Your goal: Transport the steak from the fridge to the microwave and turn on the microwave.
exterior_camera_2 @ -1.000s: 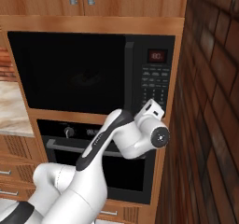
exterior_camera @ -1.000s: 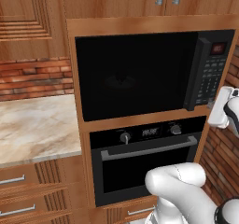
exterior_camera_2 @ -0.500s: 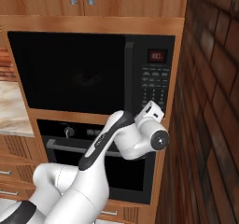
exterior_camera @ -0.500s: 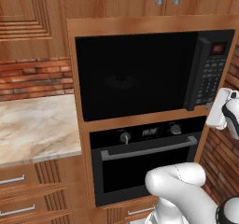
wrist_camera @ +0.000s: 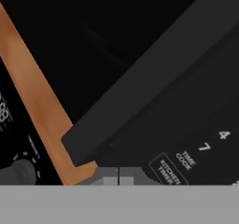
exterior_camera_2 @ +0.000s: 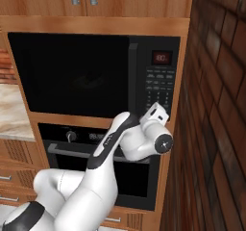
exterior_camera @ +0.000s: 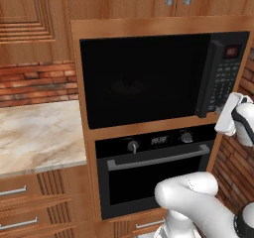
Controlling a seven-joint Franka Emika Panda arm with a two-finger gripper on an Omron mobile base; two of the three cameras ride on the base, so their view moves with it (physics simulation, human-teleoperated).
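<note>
In the wooden cabinet wall: microwave (exterior_camera: 149,78), door closed, red display (exterior_camera_2: 161,57) lit above the button panel (exterior_camera_2: 158,88). Steak position: cannot tell behind the dark door. Gripper (wrist_camera: 119,175) fully closed, empty, tips pressed against the panel's lower edge. Directly below: black oven (exterior_camera: 154,170). To the left: marble counter (exterior_camera: 34,135).

the microwave (exterior_camera: 149,78) has a glossy black door that looks like smooth glass, with a matt black plastic button panel (exterior_camera_2: 157,88) just ahead of the fingers (wrist_camera: 119,175). the cabinet frame (exterior_camera: 158,25) around it is warm, grained wood with a satin sheen. below the fingers, the oven (exterior_camera: 154,170) is smooth black with a brushed metal bar handle (exterior_camera: 158,156). far to the side, the counter (exterior_camera: 37,135) looks like polished marble, backed by rough red brick (exterior_camera: 37,89).
</note>
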